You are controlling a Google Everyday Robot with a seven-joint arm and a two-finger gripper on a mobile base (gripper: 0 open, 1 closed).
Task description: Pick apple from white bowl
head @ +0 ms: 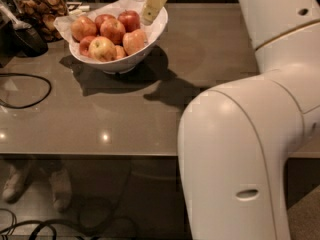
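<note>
The white bowl stands at the back left of the grey table, lined with crinkled white paper and holding several apples. The apple, pale orange-red, lies at the bowl's right side, next to an apple with a yellow-green patch. Deeper red apples lie behind. My gripper, cream-coloured, hangs tilted over the bowl's right rear rim, just above and behind the apple, apart from it.
My white arm fills the right foreground and hides that part of the table. A glass jar of snacks and a dark object stand at the back left. A black cable loops on the left. The table's front edge runs across.
</note>
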